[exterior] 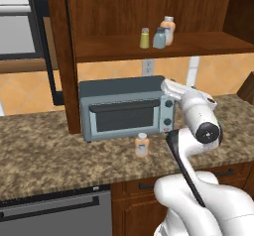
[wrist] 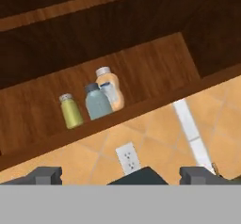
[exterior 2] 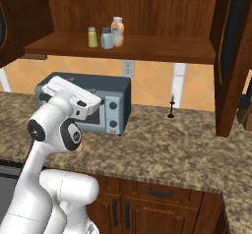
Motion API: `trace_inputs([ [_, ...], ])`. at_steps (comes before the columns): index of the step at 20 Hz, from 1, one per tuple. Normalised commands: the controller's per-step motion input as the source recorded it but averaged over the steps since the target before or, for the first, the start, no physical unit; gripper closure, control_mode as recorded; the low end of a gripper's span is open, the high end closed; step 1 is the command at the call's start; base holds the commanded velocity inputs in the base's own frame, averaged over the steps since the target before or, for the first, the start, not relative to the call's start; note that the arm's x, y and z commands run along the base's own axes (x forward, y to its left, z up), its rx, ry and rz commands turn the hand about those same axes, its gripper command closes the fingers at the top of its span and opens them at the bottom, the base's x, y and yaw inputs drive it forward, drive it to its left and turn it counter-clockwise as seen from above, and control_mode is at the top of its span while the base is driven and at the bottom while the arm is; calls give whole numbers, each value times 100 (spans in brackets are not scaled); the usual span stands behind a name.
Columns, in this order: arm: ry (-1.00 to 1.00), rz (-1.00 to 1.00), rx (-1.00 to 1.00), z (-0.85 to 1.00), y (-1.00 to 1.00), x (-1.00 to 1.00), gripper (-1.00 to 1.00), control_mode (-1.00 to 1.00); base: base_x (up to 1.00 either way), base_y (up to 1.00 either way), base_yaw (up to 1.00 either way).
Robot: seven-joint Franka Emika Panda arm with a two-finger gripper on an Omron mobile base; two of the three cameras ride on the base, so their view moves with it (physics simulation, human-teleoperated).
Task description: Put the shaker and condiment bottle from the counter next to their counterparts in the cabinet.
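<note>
My fingers [wrist: 120, 175] are spread wide, holding nothing. The shaker [exterior: 144, 38] stands on the cabinet [exterior: 149, 49] shelf, just at 9 o'clock of the blue-grey shaker [exterior: 159, 38]. 1 condiment bottle [exterior: 142, 145] stands on the table [exterior: 44, 155], near the toaster oven [exterior: 126, 108] front, open granite around.

Yellow-green shaker [exterior: 144, 38]: upright on cabinet shelf [exterior: 208, 43], beside blue-grey shaker [exterior: 159, 38]. Orange condiment bottle [exterior: 142, 145]: upright on bench [exterior: 44, 155], fronting toaster oven.

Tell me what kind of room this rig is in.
A simulated kitchen, by the look of it: speckled granite counter over wood drawers, a grey-blue toaster oven against a tiled backsplash, and a dark wood wall cabinet holding shakers and a bottle.
</note>
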Motion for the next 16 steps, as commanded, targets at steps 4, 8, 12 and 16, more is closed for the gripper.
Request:
trace_inputs([
  [4, -3, 49, -5, -34, -27, 0, -100, -100, 0, 0, 0],
  [8, 0, 45, -1, -19, -31, 0, -100, -100, 0, 0, 0],
  [12, 0, 41, 0, -10, -18, -25, -100, -100, 0, 0, 0],
  [16, -4, 34, -10, -47, 7, -41, -100, -100, 0, 0, 0],
])
